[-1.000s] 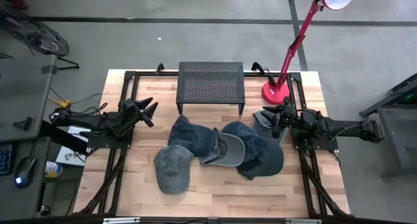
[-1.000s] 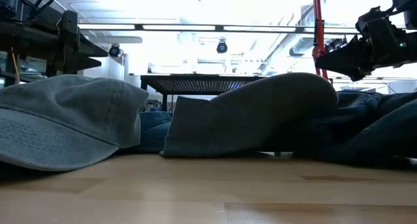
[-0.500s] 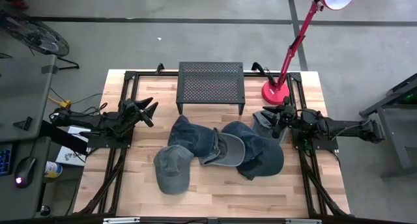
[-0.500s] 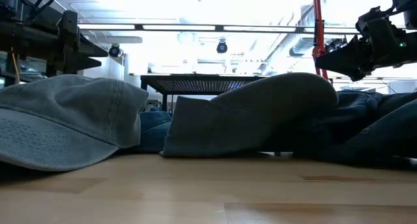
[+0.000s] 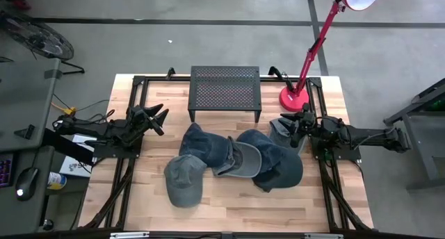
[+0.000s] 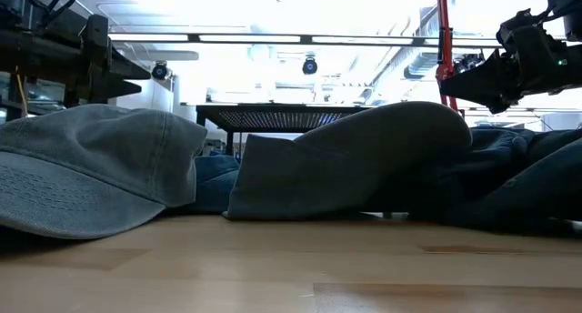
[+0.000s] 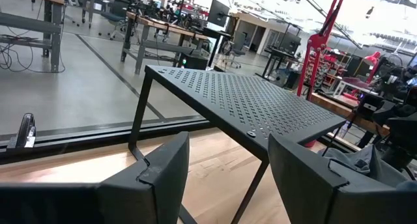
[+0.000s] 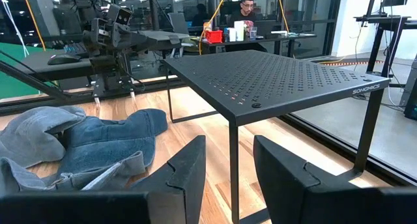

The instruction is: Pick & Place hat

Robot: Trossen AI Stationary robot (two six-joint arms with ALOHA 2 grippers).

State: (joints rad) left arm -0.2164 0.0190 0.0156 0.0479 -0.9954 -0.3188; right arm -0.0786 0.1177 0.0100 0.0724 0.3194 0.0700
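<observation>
- Lying nearest the table's front edge, a grey-green cap (image 5: 183, 181) rests crown up on the bare wood of the table (image 5: 229, 211); the low view shows it at the near left (image 6: 91, 163).
- Behind it, a pile of denim and grey hats (image 5: 240, 155) spreads across the table centre, the pieces overlapping one another; the exact count in the pile appears to be four or five but cannot be confirmed.
- Left gripper (image 5: 160, 119) hovers over the table's left side, just beside the pile's left end, apart from every hat. Its fingers (image 7: 163, 168) stand parted with nothing between them.
- Right gripper (image 5: 283, 124) sits at the pile's right end, over a grey piece of cloth. Its fingers (image 8: 186, 165) show a clear gap and grip nothing.
- A black perforated metal stand (image 5: 224, 89) occupies the rear centre, with no hat on it.
- A red desk lamp (image 5: 294, 96) stands at the rear right.
</observation>
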